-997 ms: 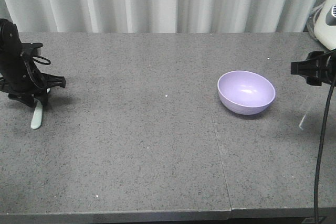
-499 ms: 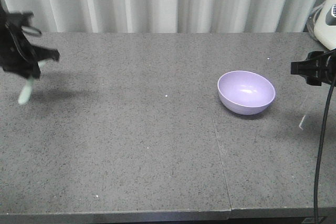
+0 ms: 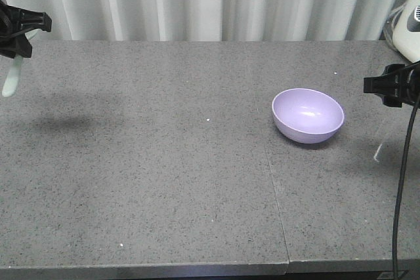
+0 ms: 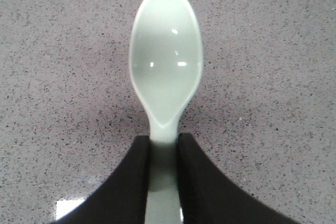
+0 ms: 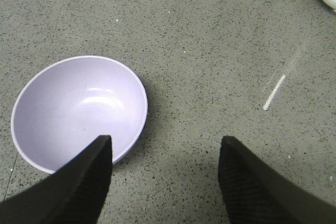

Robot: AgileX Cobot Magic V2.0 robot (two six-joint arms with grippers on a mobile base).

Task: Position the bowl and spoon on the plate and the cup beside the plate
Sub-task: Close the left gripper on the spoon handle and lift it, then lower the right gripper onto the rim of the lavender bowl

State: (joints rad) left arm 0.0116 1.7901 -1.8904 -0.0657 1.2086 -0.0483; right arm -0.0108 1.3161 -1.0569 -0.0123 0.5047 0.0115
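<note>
At 10 o'clock of the front view, grips with the left gripper [image 3: 18,49] a small pale mint-green plastic spoon [image 3: 10,78], black jaws clenched on its short flat handle. Holds it clear of the grey speckled stone tabletop [image 3: 164,162], handle end hanging down toward 6 o'clock, a soft shadow [image 3: 59,122] cast on the surface toward 4 o'clock of it. From the left wrist, shows two black fingers [image 4: 131,182] pressed flat against either side of the handle, the oval scoop pointing to 12 o'clock, hollow side facing the camera, glossy with small highlights.

Across 12 o'clock, a pleated white curtain [image 3: 210,1]. From mid-table down to 6 o'clock, a thin seam [image 3: 275,195] in the stone.

Toward 3 o'clock of the table's middle, a round, smooth lavender-purple plastic bowl [image 3: 308,115], upright on the surface, well apart from the spoon.

At the far 3 o'clock edge, the right gripper [image 3: 387,86], raised above the table and apart from the bowl. From the right wrist, shows its black fingers [image 5: 86,182] spread wide, released, grasping nothing, only bare tabletop between them; bowl at 9 o'clock, its near rim partly hidden behind the left-hand finger. At 2 o'clock of the other finger, a short white streak [image 5: 274,92] on the stone. In the 1 o'clock corner, part of a rounded white appliance [image 3: 408,18].
</note>
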